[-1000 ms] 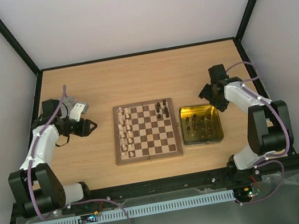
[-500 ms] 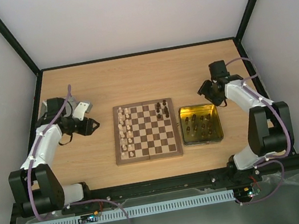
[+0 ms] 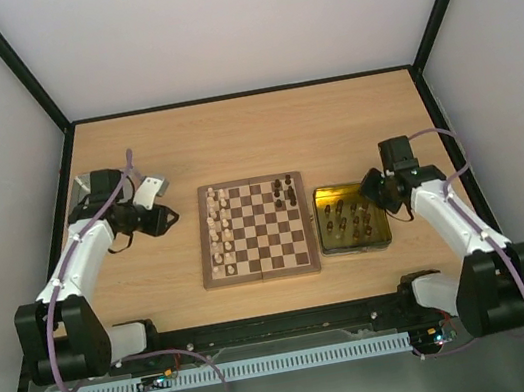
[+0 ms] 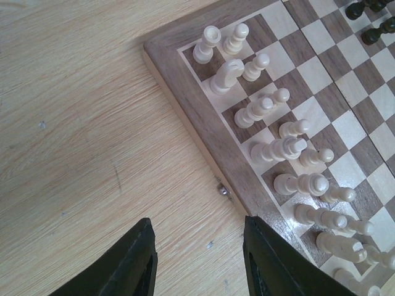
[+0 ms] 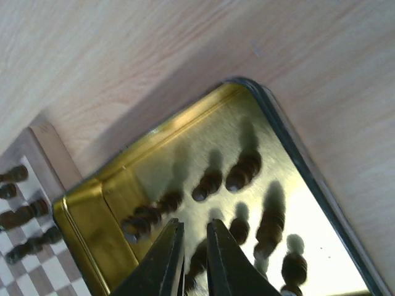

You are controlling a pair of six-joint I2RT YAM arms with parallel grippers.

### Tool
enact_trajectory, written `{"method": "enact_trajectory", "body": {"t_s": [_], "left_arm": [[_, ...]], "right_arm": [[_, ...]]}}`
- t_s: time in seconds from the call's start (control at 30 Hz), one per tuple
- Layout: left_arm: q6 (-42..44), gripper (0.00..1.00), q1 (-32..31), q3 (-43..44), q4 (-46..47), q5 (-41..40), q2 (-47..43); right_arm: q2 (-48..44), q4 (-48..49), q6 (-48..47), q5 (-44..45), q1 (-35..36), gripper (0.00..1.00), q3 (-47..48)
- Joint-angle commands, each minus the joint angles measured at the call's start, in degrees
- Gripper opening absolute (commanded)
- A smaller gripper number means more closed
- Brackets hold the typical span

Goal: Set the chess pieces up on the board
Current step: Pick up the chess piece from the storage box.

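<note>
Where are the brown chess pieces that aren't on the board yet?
In the top view, the brown pieces sit in the yellow tray just right of the board, beneath the right gripper.

Shift of the right gripper point(image 3: 377, 192) over the last second: from above bare table past the far right corner of the tray point(image 3: 330, 245) to above the tray's right side, over dark pieces point(image 3: 343, 210). Right elbow lower, nearer the table's near edge. Slight drift of the left gripper point(image 3: 160, 217) towards the board point(image 3: 209, 266).
</note>
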Motion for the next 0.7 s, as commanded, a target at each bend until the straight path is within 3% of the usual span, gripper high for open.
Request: {"method": "enact_trajectory", "body": {"t_s": [0.0, 0.27, 0.43, 0.53, 0.67], "left_arm": [[-1.7, 0.42, -0.8, 0.0, 1.2, -0.8, -0.5], [-2.7, 0.42, -2.0, -1.0, 3.2, -2.9, 0.7], [-2.9, 0.43, -2.1, -1.6, 4.1, -3.9, 1.5], [-3.1, 0.44, -2.3, -1.8, 4.5, -4.0, 1.2], [-3.7, 0.47, -2.6, -2.1, 5.2, -4.8, 1.2]], "right_arm": [[-6.3, -5.6, -1.3, 4.3, 0.6, 0.14, -2.5], [-3.9, -6.1, -5.3, 4.9, 0.9, 0.43, 0.2], [-1.5, -5.3, -6.1, 6.9, 4.7, 0.54, 3.3], [-1.4, -5.9, -6.3, 10.2, 6.1, 0.54, 5.8], [-0.3, -7.0, -9.4, 13.3, 7.5, 0.44, 8.8]]}}
